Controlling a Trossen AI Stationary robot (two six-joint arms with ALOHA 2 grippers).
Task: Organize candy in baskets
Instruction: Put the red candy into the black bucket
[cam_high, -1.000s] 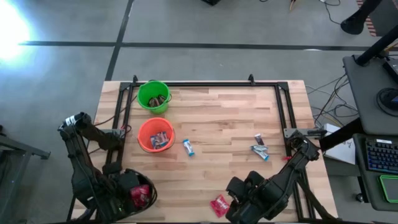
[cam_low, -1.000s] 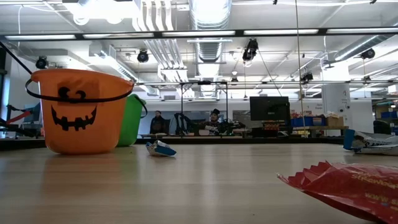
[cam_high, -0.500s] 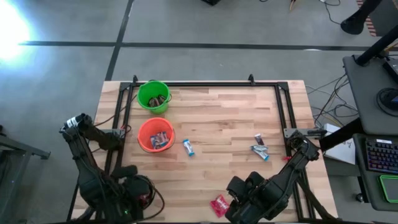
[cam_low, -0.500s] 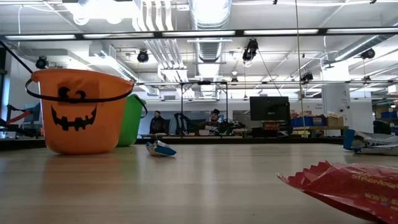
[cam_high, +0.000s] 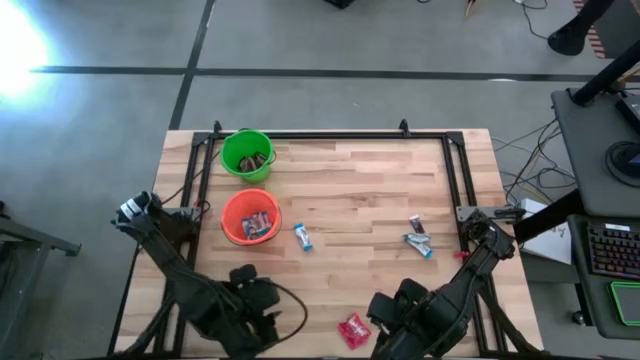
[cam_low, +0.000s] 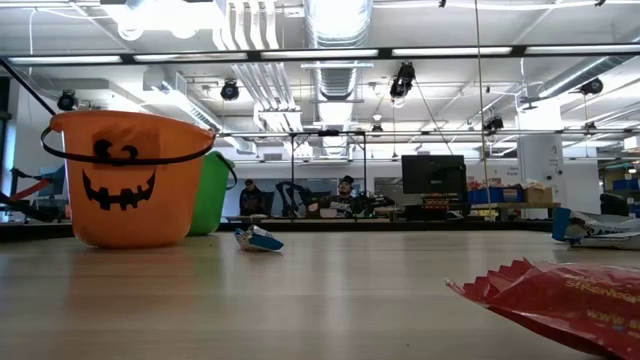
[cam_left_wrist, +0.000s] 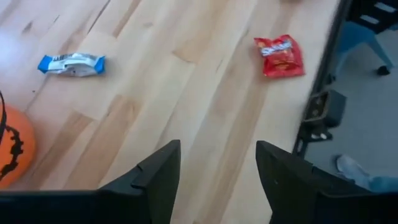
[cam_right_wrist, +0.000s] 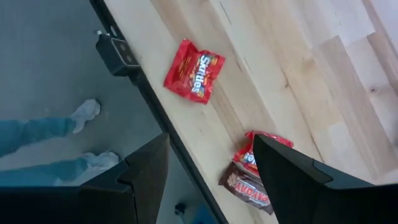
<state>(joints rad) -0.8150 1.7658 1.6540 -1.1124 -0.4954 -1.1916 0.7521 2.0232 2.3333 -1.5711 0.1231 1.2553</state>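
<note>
From above, the left arm has swung inward since the earlier frame: its left gripper (cam_high: 250, 300), which a second ago sat over the desk's near-left part, now hangs over the near edge of the desk (cam_high: 360, 190), while the right gripper (cam_high: 395, 325) stays well above the near edge beside a red candy packet (cam_high: 352, 330). The green basket (cam_high: 246, 155) holds dark candy at the far-left corner, the orange basket (cam_high: 249, 217) sits just in front of it with wrappers inside, a blue-and-white candy (cam_high: 303, 237) lies just right of the orange one, and three more candies (cam_high: 418, 237) lie near the right rail. In the low view nothing has shifted: the orange basket with its pumpkin face stands on the pale wooden desk with the green basket behind it, and seated people (cam_low: 345, 195) show among monitors under strip lights. The left wrist view shows its jaws spread and empty above the wood, the blue-and-white candy and red packet ahead. The right wrist view shows its jaws spread too, over the desk edge, grey floor and a person's legs (cam_right_wrist: 43, 134) beyond.
</note>
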